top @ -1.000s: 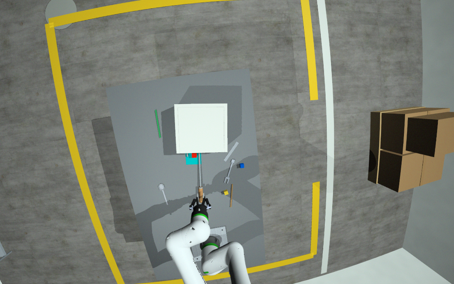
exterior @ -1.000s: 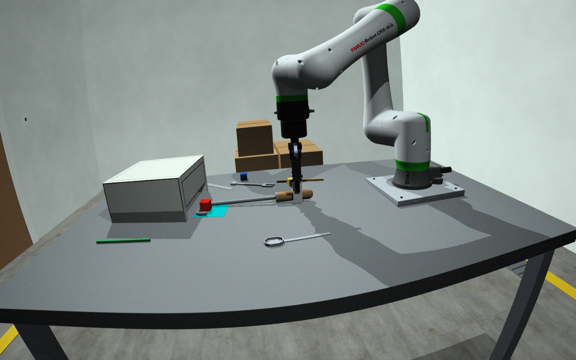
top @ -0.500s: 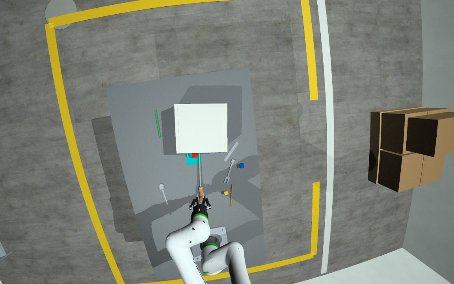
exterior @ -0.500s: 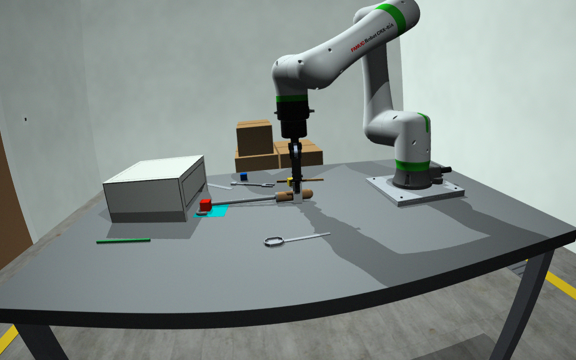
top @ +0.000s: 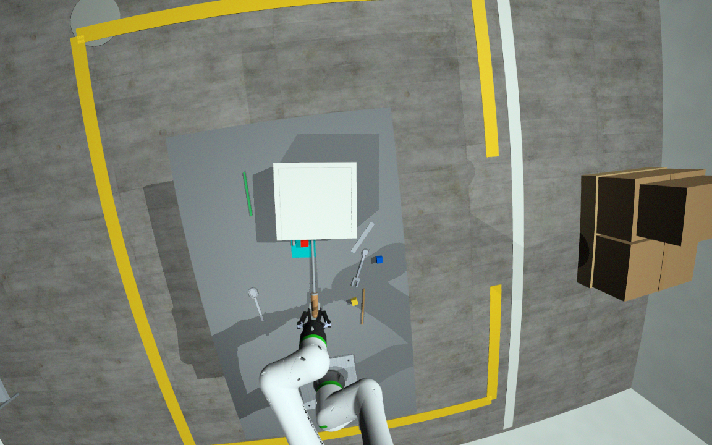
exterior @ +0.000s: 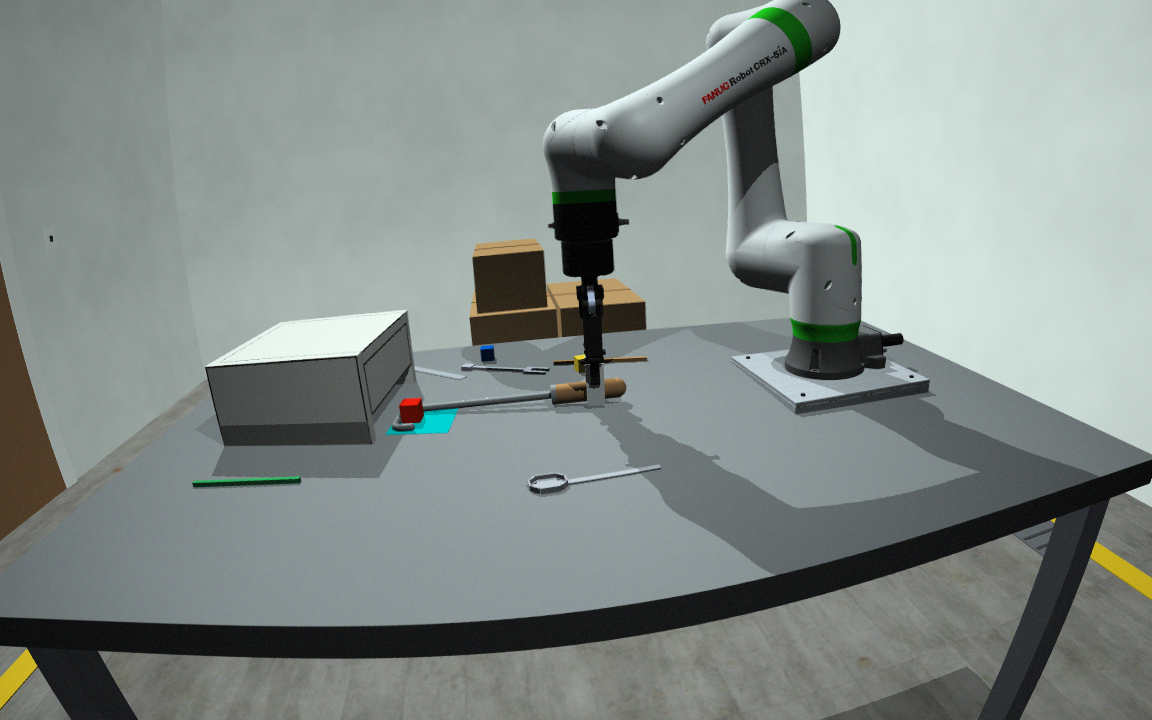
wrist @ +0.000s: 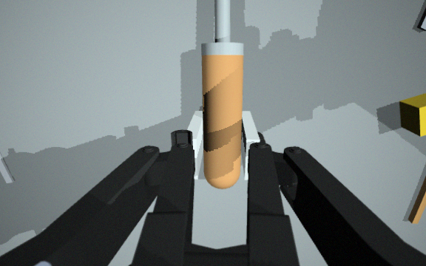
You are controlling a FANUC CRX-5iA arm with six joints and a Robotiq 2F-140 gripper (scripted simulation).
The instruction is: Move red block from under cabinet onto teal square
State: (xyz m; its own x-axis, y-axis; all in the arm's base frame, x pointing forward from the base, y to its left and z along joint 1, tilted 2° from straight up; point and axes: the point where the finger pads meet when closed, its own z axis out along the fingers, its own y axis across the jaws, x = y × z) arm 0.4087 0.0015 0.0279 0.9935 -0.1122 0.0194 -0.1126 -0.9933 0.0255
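One risk: the gripper (wrist: 222, 155), clamped on the hook's handle (wrist: 222, 114), drags block (exterior: 411, 410) crookedly, leaving it overhanging the square's (exterior: 433, 422) far-left edge.

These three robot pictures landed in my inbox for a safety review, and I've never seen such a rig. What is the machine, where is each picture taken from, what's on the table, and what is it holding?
It is a single white robot arm bolted to a grey table. One picture looks straight down from above, one looks from the side of the room, and one comes from a camera on the wrist, looking past the black gripper.

The gripper is shut on the wooden handle of a long hooked tool. The tool's far end sits beside the red block, which rests at the edge of the teal square, just in front of the white cabinet. Whether the block is fully inside the square is hard to tell.

Also lying on the table: a green stick, a small ring-ended tool, a yellow cube and a blue cube.
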